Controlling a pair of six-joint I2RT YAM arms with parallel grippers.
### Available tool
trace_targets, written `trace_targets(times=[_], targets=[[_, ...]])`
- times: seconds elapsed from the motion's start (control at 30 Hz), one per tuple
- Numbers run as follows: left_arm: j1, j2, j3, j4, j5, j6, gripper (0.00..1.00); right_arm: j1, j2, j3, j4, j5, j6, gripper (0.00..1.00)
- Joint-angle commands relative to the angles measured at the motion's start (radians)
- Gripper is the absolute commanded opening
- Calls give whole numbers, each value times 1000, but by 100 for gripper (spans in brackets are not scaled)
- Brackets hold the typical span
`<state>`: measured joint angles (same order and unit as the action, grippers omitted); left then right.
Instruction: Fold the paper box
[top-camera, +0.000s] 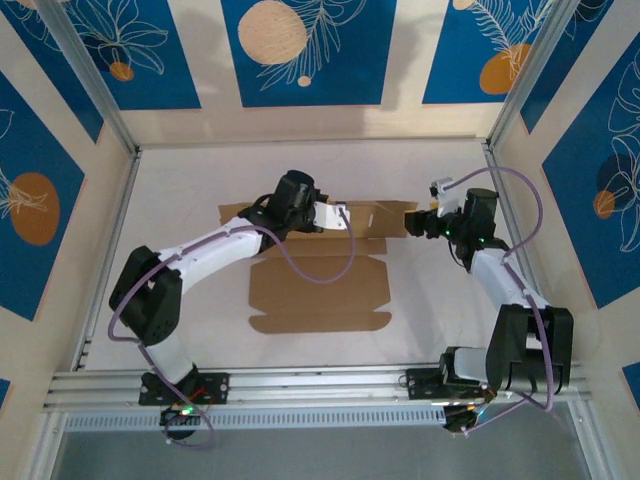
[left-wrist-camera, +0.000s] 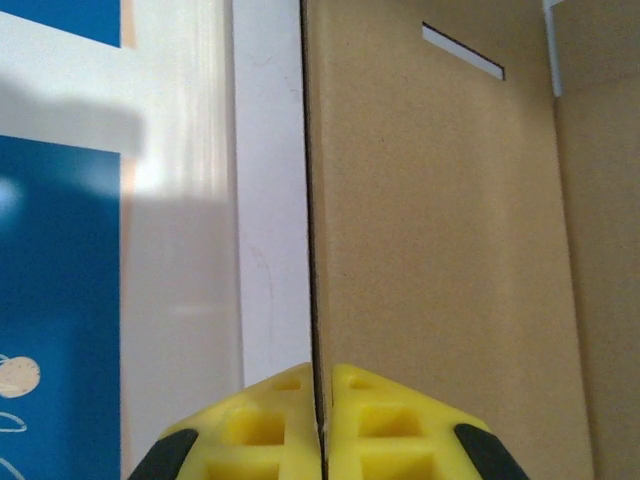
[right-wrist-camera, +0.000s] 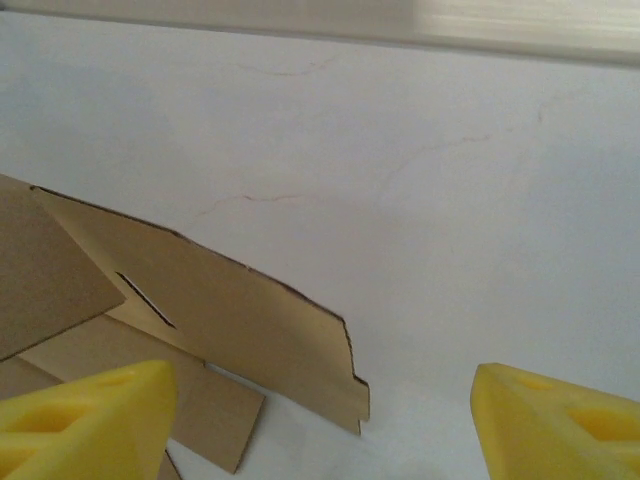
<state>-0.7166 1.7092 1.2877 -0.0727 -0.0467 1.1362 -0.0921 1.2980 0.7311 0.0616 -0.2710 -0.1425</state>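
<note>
Both differ: left end effector (left-wrist-camera: 320, 398) pinches the paper box (top-camera: 320, 290); right end effector (right-wrist-camera: 325, 385) gapes, empty.

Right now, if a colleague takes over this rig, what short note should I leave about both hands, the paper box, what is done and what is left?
Left hand: shut on the edge of a far panel of the paper box.
Right hand: open, holding nothing, at the box's far right end.
Box: on the table between the arms; its near part lies flat as a cut sheet.
Done: one panel pinched; no closed box shape yet.
Left: probably raise the sides, tuck the tabs into the slots, and close it.
</note>
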Motion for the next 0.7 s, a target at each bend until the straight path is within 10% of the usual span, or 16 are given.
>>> trace_targets(times=[0.0,0.3,0.53,0.67], targets=[[12,-12,17,-66,90,34,0,7,47,17,29,-117,-71,78],[-6,-7,-66,58,22,94,0,72,56,72,-53,-56,-97,72],[-10,11,-70,62,12,70,0,75,-85,186,-184,161,298,58],[-11,13,-61,63,0,52,0,92,-42,340,-420,72,399,43]])
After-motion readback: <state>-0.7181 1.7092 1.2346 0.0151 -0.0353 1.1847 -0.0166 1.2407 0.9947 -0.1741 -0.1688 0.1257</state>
